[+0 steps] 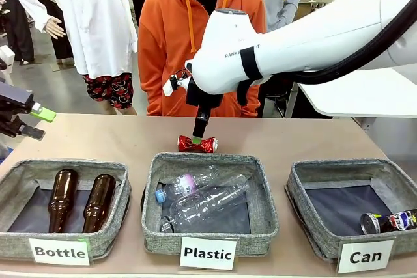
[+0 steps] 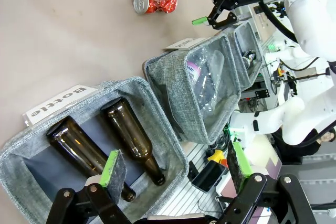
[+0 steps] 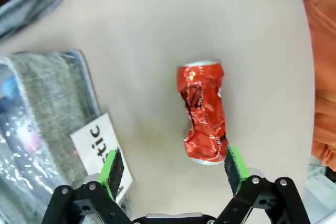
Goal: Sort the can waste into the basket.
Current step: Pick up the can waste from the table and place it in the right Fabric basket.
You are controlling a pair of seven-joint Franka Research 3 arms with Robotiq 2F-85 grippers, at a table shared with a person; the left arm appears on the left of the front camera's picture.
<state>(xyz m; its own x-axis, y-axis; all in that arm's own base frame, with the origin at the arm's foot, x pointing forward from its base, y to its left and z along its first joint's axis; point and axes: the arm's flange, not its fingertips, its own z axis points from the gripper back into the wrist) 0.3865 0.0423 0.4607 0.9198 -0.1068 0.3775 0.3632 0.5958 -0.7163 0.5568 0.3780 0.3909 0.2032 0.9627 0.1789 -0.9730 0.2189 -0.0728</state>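
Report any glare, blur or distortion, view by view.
Front: sharp, even light, white arm bright. Left wrist: wide-angle bend tilts the baskets; red can sharp. Right wrist: red can glints; near pincer pads and Plastic basket soft.

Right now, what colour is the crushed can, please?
Shiny red crushed can, clearest in the right wrist view.

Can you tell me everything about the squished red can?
The red can is shiny metal, crumpled in the middle, with silver ends. It lies on its side on the bare tan table, just behind the Plastic basket, touching nothing else. The right gripper hangs open above it, green pads either side of one end, not gripping.
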